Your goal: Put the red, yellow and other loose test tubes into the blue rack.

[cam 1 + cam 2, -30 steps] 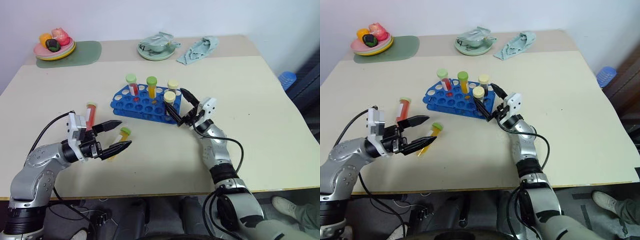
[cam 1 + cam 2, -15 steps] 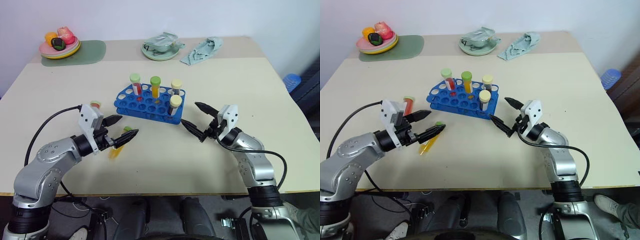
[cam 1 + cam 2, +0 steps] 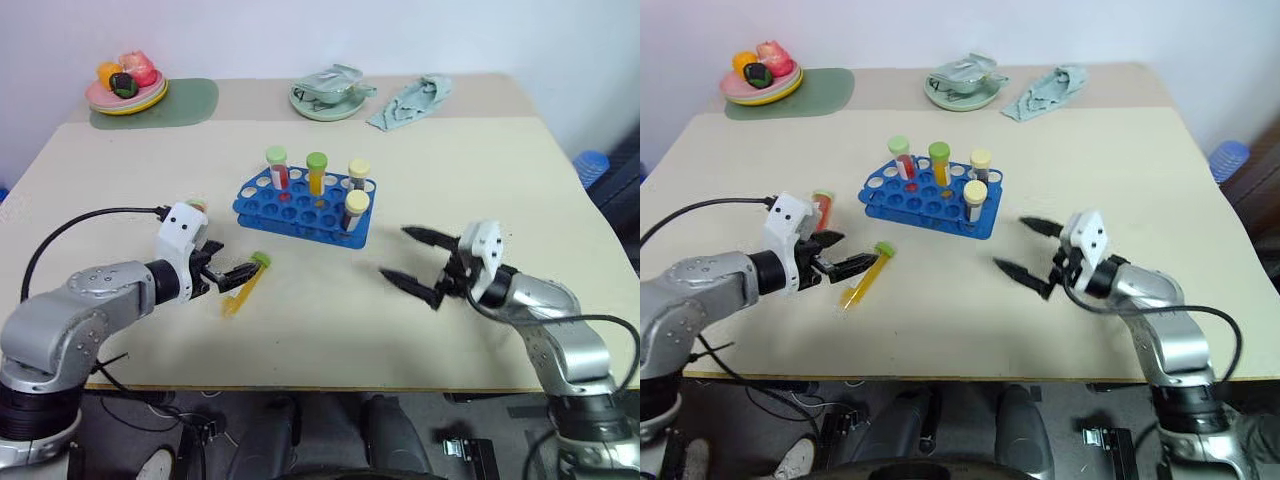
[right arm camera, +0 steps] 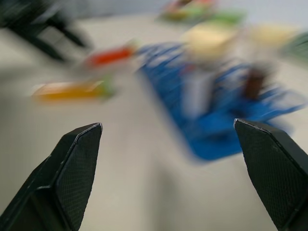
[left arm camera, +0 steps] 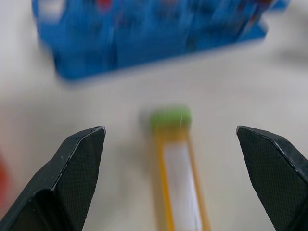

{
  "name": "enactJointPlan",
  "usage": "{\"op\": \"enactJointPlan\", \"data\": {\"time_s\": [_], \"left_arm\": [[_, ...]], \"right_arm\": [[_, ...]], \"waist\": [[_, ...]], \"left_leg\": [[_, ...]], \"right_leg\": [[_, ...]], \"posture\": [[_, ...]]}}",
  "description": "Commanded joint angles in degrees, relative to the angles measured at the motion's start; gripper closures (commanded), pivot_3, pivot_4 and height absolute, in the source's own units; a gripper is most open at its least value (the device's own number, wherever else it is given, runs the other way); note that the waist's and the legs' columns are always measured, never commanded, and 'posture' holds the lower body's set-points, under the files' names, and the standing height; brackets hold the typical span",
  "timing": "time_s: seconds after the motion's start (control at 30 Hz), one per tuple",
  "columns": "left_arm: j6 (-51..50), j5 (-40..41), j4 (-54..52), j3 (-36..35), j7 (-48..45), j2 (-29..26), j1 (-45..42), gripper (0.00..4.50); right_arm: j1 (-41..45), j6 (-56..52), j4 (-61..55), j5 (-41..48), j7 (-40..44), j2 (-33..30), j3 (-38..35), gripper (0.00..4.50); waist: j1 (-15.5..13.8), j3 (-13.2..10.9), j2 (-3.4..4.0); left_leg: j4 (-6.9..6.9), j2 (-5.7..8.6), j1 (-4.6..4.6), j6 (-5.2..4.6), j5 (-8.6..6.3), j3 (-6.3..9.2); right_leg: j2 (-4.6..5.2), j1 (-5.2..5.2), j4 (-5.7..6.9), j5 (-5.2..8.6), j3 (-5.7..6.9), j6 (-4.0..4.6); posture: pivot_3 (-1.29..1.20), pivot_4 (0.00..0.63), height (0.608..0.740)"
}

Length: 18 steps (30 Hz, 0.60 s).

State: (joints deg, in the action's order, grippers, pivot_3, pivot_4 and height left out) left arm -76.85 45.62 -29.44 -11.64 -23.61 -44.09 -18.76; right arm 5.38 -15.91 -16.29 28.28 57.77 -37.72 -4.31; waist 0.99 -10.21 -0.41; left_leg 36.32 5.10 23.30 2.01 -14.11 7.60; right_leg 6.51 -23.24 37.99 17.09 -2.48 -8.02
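The blue rack (image 3: 300,208) stands mid-table with several capped test tubes upright in it. A yellow tube (image 3: 240,290) with a green cap lies loose on the table in front of the rack's left end. In the left wrist view this yellow tube (image 5: 177,168) lies between the open fingers, cap toward the rack (image 5: 154,33). My left gripper (image 3: 232,262) is open, low over the yellow tube's cap end. A red tube (image 3: 823,203) lies just behind that gripper. My right gripper (image 3: 394,252) is open and empty, to the right of the rack and apart from it.
A plate of toy food (image 3: 125,90) sits on a green mat (image 3: 190,100) at the back left. A pale green dish (image 3: 330,98) and a crumpled cloth (image 3: 412,98) lie at the back. The table's front half to the right of the yellow tube is bare.
My right gripper has drawn back from the rack's right end toward the front right. My left gripper has tipped down toward the yellow tube. The head camera has shifted.
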Motion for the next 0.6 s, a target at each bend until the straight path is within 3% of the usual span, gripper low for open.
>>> {"op": "enactJointPlan", "data": {"time_s": [0.03,0.23,0.47,0.6], "left_arm": [[-11.96,2.65,-0.19,-3.02,1.69,0.13,-4.94,0.0],[-15.65,9.77,9.42,-0.09,10.11,-2.65,-12.65,0.0],[-15.65,17.98,18.28,7.19,25.78,-1.17,-18.8,0.0],[-15.65,26.58,23.29,10.24,34.14,-1.84,-20.72,0.0]], "right_arm": [[-2.16,-1.74,-4.41,4.64,8.3,-6.73,-3.18,0.02],[-2.16,-2.13,-2.83,7.27,14.4,-12.39,-5.88,0.02],[-0.82,1.06,-0.08,5.19,15.99,-10.9,-3.99,0.02],[-1.52,2.2,0.22,4.86,16.64,-10.48,-3.84,0.02]], "waist": [[-0.23,-0.01,-0.02],[0.06,0.01,-0.11],[-0.35,0.01,-0.17],[-0.35,0.01,-0.22]], "left_leg": [[0.0,0.0,0.0,-0.01,0.0,0.01],[-0.01,-0.04,-0.04,0.0,0.0,0.01],[0.06,-0.02,-0.02,0.11,0.06,0.01],[0.15,0.0,0.03,0.13,0.07,0.01]], "right_leg": [[0.0,0.0,0.0,0.0,0.01,0.0],[-0.03,0.03,0.01,0.0,0.03,0.0],[0.01,0.03,0.01,0.0,0.02,-0.01],[0.03,0.01,0.02,0.0,0.01,-0.01]], "posture": [[0.0,0.15,0.74],[0.0,0.15,0.74],[0.0,0.15,0.74],[0.0,0.15,0.74]]}}
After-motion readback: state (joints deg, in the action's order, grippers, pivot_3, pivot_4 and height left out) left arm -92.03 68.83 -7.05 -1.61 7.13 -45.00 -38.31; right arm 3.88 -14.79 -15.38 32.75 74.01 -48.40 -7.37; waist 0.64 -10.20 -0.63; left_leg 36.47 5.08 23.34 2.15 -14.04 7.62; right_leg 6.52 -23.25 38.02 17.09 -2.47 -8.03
